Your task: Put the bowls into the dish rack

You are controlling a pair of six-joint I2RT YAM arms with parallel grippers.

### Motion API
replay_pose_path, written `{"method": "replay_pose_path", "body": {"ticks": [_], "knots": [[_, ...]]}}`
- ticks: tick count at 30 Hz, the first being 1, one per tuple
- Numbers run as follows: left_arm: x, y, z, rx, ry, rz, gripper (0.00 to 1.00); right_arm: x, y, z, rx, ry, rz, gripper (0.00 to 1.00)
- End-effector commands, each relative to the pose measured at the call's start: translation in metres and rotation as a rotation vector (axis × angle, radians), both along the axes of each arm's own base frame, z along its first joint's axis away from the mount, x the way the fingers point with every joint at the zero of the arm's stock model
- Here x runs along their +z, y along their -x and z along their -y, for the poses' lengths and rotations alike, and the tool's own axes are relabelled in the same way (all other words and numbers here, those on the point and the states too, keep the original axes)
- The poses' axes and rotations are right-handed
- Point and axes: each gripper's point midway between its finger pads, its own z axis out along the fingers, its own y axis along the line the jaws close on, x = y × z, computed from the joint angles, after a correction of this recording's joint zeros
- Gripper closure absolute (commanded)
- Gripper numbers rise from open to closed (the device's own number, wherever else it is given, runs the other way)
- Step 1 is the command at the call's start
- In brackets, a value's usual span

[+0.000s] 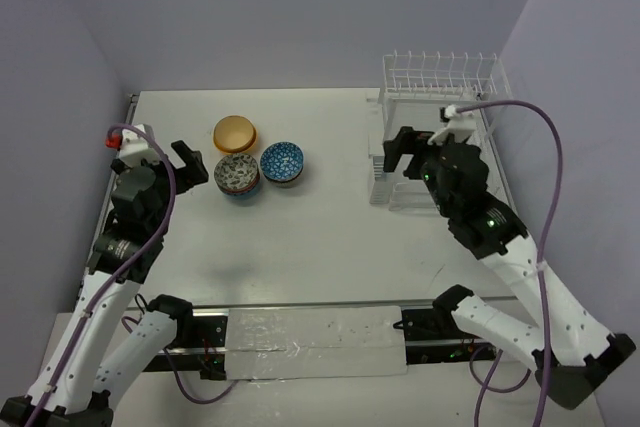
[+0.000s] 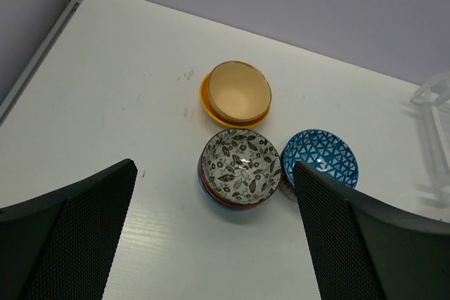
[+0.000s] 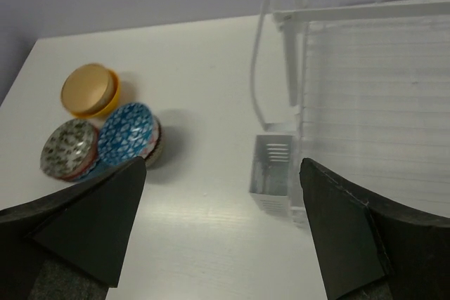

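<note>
Three stacks of bowls sit close together on the table [image 1: 320, 232], a little left of centre and well apart from the rack [image 1: 437, 94]. At the back, a tan bowl [image 2: 239, 90] nests inside an orange-yellow bowl [image 2: 204, 100], of which only the rim shows. In front of it, a grey-white leaf bowl [image 2: 240, 166] tops a stack; red and blue rims show beneath it, though how many bowls lie under it cannot be told. Just to the right of that stack, touching or nearly so, a blue bowl [image 2: 320, 159] with a triangle pattern rests in at least one paler bowl.

The rack stands at the table's far right corner, with upright wire prongs along its raised level and a ribbed clear tray [image 3: 373, 103] below. A small slotted basket [image 3: 273, 172] hangs at its near left corner.

The left gripper [image 2: 218, 244] hovers just left of the stacks with its jaws wide apart, holding nothing. The right gripper [image 3: 225, 233] hangs by the rack's left side, near the basket, its jaws also spread and holding nothing
</note>
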Motion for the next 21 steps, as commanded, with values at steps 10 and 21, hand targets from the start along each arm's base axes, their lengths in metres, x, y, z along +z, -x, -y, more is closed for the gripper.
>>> {"method": "replay_pose_path", "body": {"ticks": [10,21], "knots": [[-0.025,-0.005,0.007,-0.022,0.011,-0.011,0.01,-0.052,-0.075,-0.141,0.172,0.017,-0.295,0.04],[-0.03,-0.006,0.008,-0.032,0.004,-0.011,0.01,-0.132,-0.135,-0.212,0.175,0.141,-0.471,0.19]]}}
